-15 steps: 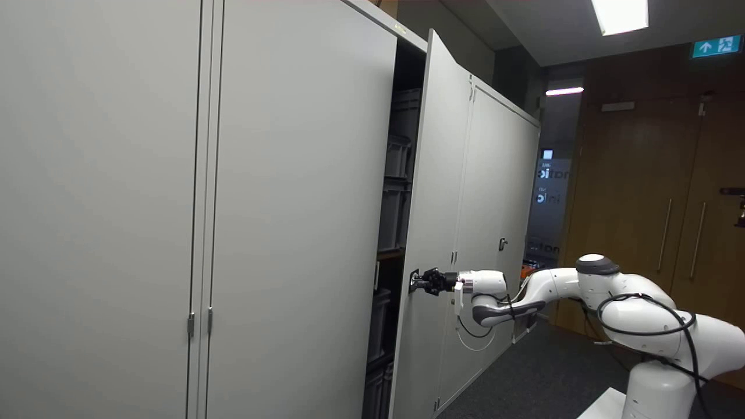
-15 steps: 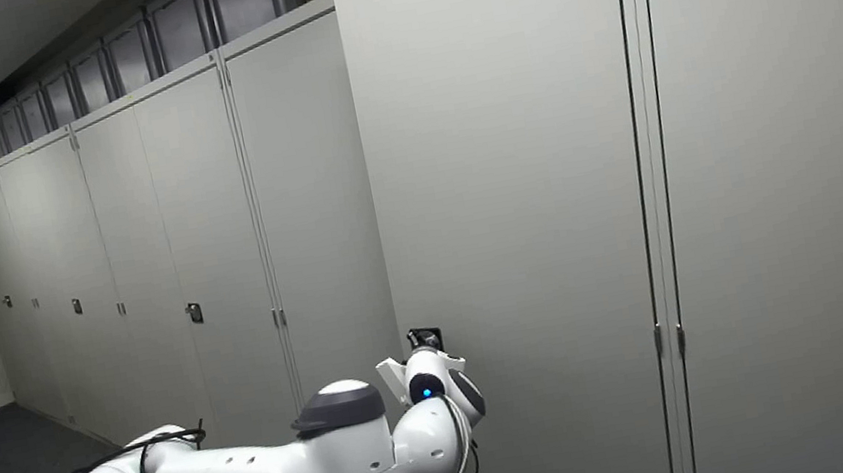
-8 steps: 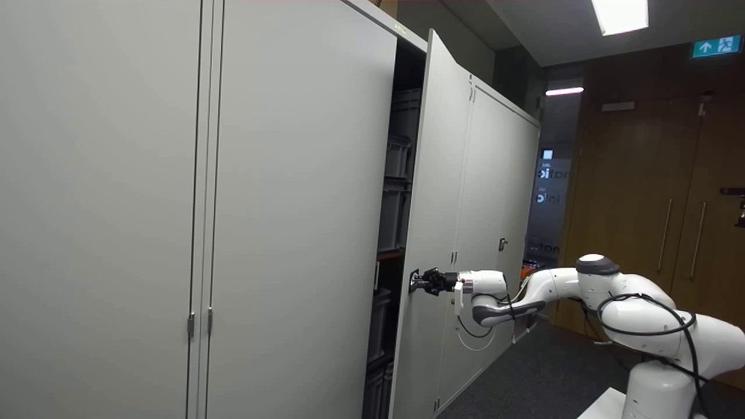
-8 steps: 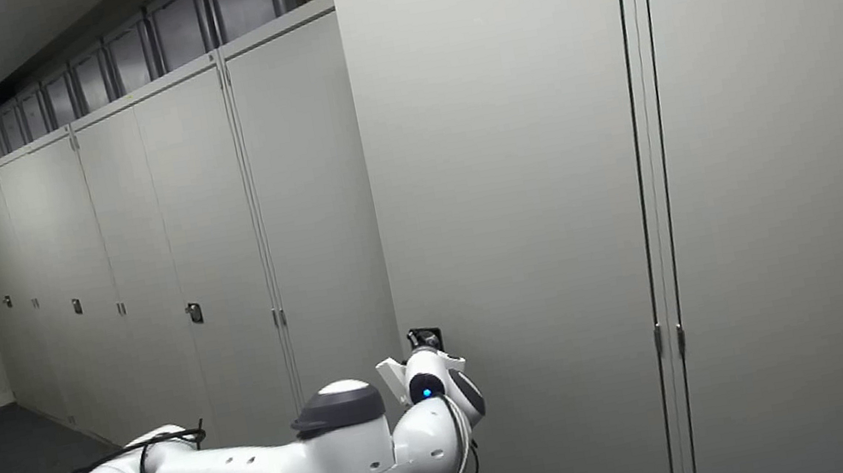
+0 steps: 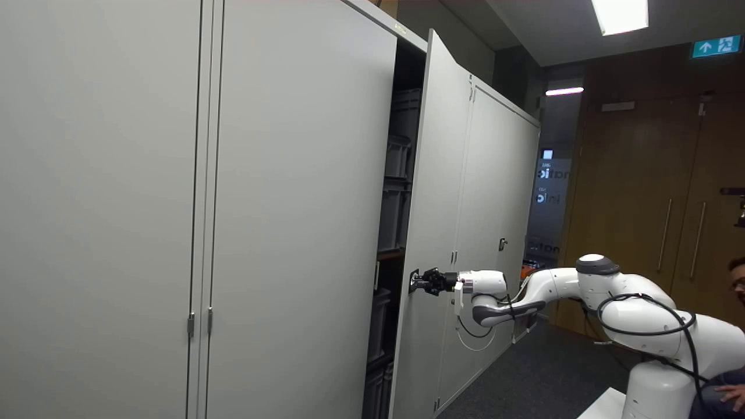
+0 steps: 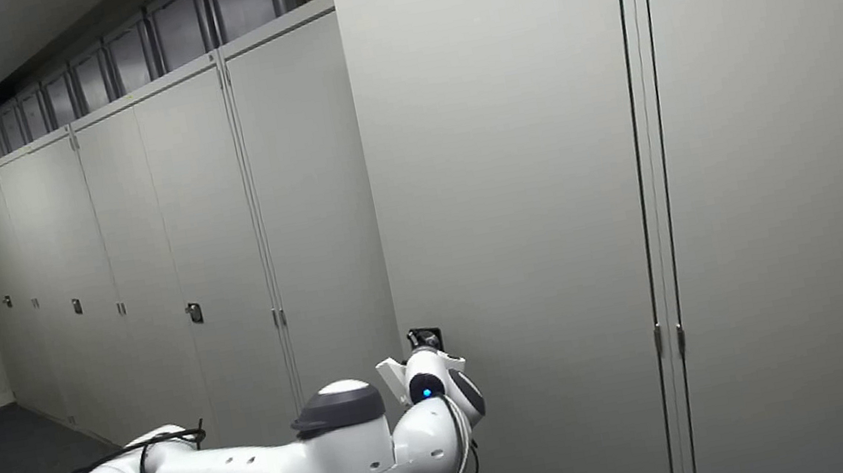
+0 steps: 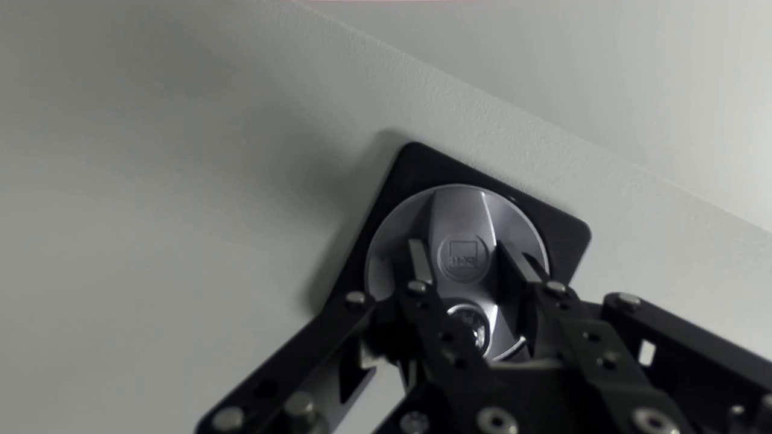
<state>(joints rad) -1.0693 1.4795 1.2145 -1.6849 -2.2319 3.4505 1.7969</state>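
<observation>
A tall grey cabinet door (image 5: 433,174) stands partly open in an exterior view and also shows in an exterior view (image 6: 498,128) from its front. Near its free edge is a round silver handle (image 7: 462,208) on a black square plate (image 7: 416,169). My gripper (image 7: 458,244) has one finger on each side of the handle's raised bar, close against it. The right finger appears to touch the bar; the left finger's contact is hard to make out. In both exterior views the black gripper (image 5: 420,281) (image 6: 424,338) is at the handle, which it partly hides.
Grey crates (image 5: 398,157) stand on shelves inside the opening. A shut cabinet door (image 5: 302,203) is beside it. More shut cabinets (image 6: 207,222) line the wall. A person (image 5: 738,282) is behind the arm's base (image 5: 657,390). Loose cables (image 5: 646,331) hang along the arm.
A person has come into view at the right edge of an exterior view, behind the arm's base. The arm, gripper and door have not visibly moved.
</observation>
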